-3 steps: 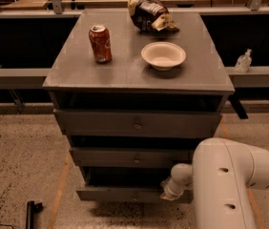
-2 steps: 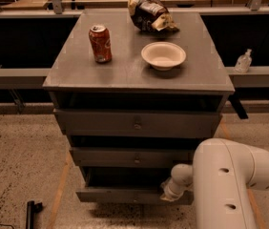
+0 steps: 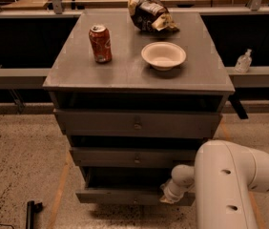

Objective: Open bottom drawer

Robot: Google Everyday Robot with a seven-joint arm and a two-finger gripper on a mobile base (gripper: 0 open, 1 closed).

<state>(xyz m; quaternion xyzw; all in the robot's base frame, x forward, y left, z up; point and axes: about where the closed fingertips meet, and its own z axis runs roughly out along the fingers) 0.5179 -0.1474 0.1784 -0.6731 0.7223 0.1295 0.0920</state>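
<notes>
The grey cabinet [image 3: 139,75] has three drawers. The bottom drawer [image 3: 120,196] is the lowest and has the slimmest front. It stands out a little further than the two drawers above it, with a dark gap over its front. Its knob shows faintly. My gripper [image 3: 167,197] is at the end of the white arm [image 3: 230,185], low on the right, against the right part of the bottom drawer's front. The arm's wrist does not hide the gripper's tip.
On the cabinet top stand a red can [image 3: 100,43], a white bowl [image 3: 163,55] and a crumpled bag [image 3: 150,11]. A small bottle [image 3: 243,61] stands on the rail at right. A black object [image 3: 31,213] lies on the speckled floor at lower left.
</notes>
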